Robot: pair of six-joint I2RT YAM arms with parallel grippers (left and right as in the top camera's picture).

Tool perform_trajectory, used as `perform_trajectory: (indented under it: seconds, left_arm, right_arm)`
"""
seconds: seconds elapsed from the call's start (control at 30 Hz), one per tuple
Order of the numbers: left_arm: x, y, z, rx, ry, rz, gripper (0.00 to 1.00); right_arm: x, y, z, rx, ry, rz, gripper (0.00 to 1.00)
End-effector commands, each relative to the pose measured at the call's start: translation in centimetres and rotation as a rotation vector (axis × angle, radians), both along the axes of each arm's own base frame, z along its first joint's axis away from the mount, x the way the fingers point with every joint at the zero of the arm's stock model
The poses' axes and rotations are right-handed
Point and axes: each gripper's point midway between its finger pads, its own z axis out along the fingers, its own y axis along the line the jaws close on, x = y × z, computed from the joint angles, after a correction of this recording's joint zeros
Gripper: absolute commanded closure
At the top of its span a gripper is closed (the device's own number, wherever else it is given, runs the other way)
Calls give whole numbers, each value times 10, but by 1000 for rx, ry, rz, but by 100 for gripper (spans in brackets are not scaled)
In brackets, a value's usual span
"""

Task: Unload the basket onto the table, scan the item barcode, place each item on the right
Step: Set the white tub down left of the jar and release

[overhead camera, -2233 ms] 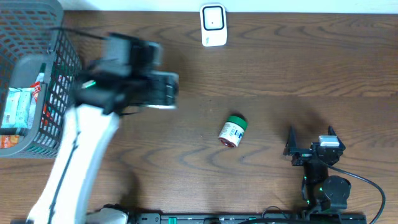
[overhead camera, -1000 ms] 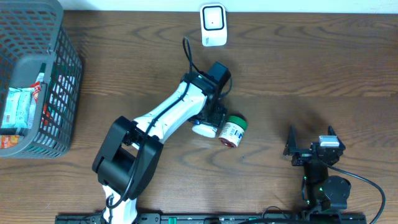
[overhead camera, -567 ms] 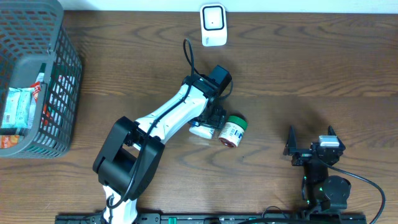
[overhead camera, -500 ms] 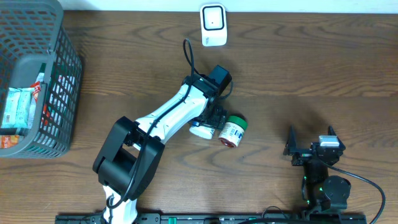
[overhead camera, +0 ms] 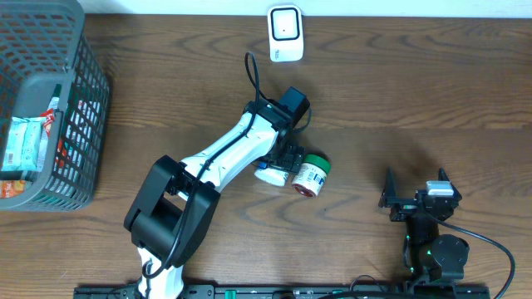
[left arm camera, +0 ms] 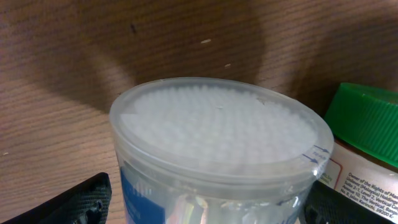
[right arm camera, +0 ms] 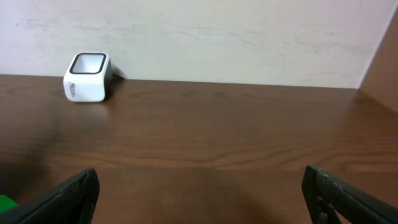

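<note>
A clear round tub of cotton swabs (left arm camera: 217, 130) with a blue label stands on the table. My left gripper (left arm camera: 208, 205) straddles it from above, open. A strip of bare wood shows between the left finger (left arm camera: 81, 199) and the tub wall, while the right finger (left arm camera: 351, 208) sits close to it. From overhead, the tub (overhead camera: 268, 174) is half hidden under the left gripper (overhead camera: 274, 169). A green-capped bottle (overhead camera: 312, 175) lies right beside it. The white scanner (overhead camera: 284, 33) stands at the far edge. My right gripper (overhead camera: 416, 184) rests open and empty at the near right.
A grey wire basket (overhead camera: 83, 124) holding packets stands at the far left. The right wrist view shows the scanner (right arm camera: 88, 77) against the back wall and bare table ahead. The green cap (left arm camera: 364, 134) nearly touches the tub's right side.
The left jaws have spread wider around the tub. The left arm has moved down and sideways, and the right arm has not moved.
</note>
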Motion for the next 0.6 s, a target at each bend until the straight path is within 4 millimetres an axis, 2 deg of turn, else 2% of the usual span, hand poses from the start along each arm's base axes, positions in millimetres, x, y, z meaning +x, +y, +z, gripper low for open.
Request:
perform_trajectory:
  seconds: [0.0, 0.23, 0.43, 0.57]
  left_arm:
    - [6, -2, 11, -12, -31, 6, 8]
    - [10, -4, 46, -67, -105, 6, 8]
    - [14, -6, 88, -139, -202, 9, 8]
    - [20, 1, 119, -177, -284, 26, 8]
  right_arm:
    - [0, 3, -2, -4, 6, 11, 1]
    - [0, 3, -2, -4, 6, 11, 1]
    - [0, 3, -2, -4, 6, 11, 1]
    - [0, 3, -2, -4, 7, 11, 1]
